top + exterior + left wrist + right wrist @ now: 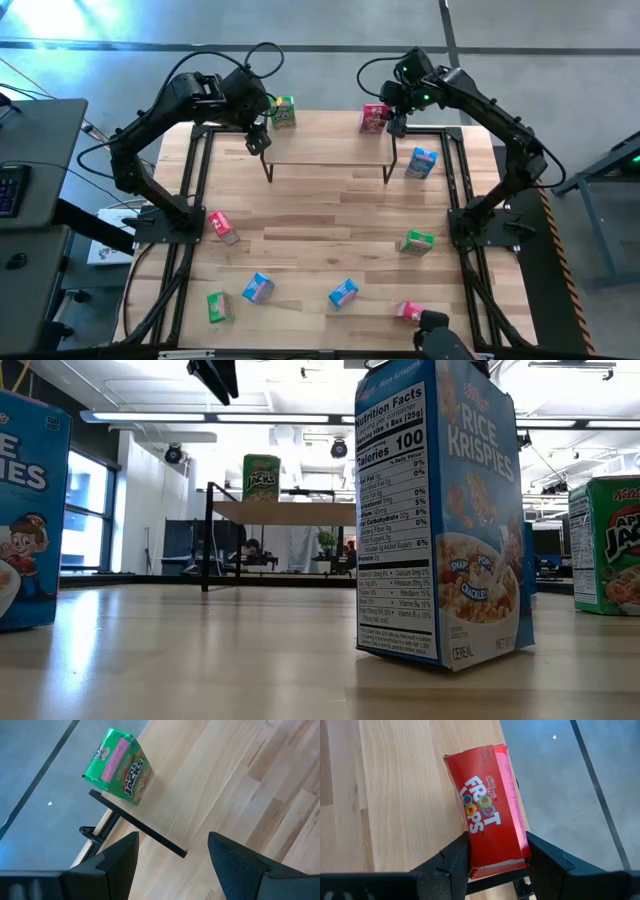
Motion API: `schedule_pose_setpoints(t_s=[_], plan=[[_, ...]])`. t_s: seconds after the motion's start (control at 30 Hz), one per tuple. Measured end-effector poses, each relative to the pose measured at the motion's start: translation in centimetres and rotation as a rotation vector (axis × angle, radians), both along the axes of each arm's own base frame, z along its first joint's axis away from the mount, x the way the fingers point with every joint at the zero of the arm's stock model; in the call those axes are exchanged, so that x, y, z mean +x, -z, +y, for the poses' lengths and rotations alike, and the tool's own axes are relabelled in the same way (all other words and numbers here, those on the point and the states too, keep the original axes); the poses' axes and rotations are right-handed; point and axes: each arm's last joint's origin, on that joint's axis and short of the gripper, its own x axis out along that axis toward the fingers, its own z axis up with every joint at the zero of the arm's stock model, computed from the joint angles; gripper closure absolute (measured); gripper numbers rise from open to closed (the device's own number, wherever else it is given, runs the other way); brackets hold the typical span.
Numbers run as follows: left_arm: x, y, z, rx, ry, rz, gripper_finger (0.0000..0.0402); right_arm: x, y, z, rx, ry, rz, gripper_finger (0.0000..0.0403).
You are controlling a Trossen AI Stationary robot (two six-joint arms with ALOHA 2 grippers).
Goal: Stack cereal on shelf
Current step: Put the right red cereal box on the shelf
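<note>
Because these are small, hollow cardboard boxes, I judge them light, fairly stiff along their folds and easy to dent on the broad faces, with slick printed sides; a hold across the narrow sides near the middle should suit best.

The right gripper (495, 855) sits at the shelf's (330, 150) far right corner, its fingers closed against both sides of a red-pink cereal box (490, 830) that stands right at the plank's outer edge, with floor showing just past it. The left gripper (172, 855) hovers at the far left corner with fingers spread and nothing between them; the green cereal box (120, 765) stands upright there, also hard by the plank's rim.

In the high view, a blue box (422, 162) stands on the tabletop (320, 225) just beside the shelf's right legs. Six more lie scattered toward the near edge: red-pink (222, 226) at the left, green (417, 242) at the right, then green (218, 306), blue (258, 288), blue (343, 292) and red-pink (409, 311).

The plank between the two placed boxes is bare, so there is room to fill inward; the risk, as I see it, is nudging either corner box off the far edge
</note>
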Motion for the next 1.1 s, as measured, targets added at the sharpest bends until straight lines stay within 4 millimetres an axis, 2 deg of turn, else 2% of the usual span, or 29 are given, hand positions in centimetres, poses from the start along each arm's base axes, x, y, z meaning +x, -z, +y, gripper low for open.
schedule_pose_setpoints(t_s=[0.2,0.43,0.57,0.9,1.1], plan=[[0.0,0.0,0.0,0.0,0.0,0.0,0.0171,0.0,0.0,0.0,0.002,-0.002,-0.002,0.0238],[0.0,0.0,0.0,0.0,0.0,0.0,0.0171,0.0,0.3,-0.2,-0.001,0.008,0.016,0.0192],[0.0,0.0,0.0,0.0,0.0,0.0,0.0171,0.1,0.2,-0.2,-0.008,0.008,0.008,0.0178],[0.0,0.0,0.0,0.0,0.0,0.0,0.0171,0.0,-1.1,-0.2,-0.064,0.023,0.001,0.0173],[0.0,0.0,0.0,0.0,0.0,0.0,0.0171,-0.3,-1.0,0.1,-0.035,0.025,0.035,0.0173]])
